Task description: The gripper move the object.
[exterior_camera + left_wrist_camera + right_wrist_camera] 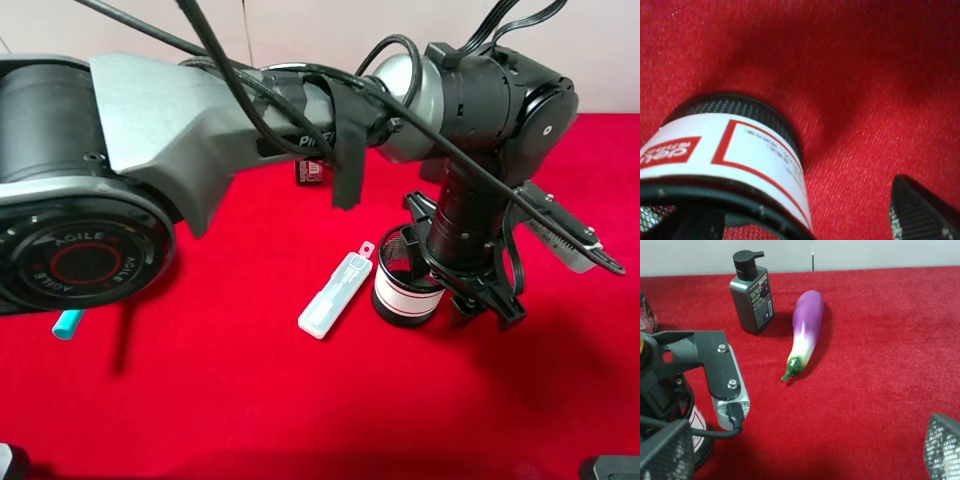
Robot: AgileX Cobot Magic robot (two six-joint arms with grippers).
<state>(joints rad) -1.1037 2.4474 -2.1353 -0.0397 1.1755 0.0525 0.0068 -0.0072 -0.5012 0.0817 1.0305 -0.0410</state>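
Note:
The object, a round black wire-mesh cup (pixel 403 290) with a white label band edged in red, stands upright on the red cloth. My left gripper (pixel 478 305) hangs straight down over its right rim. In the left wrist view the cup (pixel 740 150) fills the near left. One dark finger (pixel 687 225) sits at or inside its rim. The other mesh-faced finger (pixel 920 215) stands apart outside it, so the jaws are open. My right gripper (pixel 802 455) is wide open and empty, facing the cup (pixel 697 432) and the left gripper's body.
A white flat plastic case (pixel 335 293) lies just left of the cup. A small black box (pixel 310 172) sits behind under the arm. A teal item (pixel 68 323) lies at far left. A dark pump bottle (pixel 752 295) and a purple eggplant (pixel 805 330) lie beyond.

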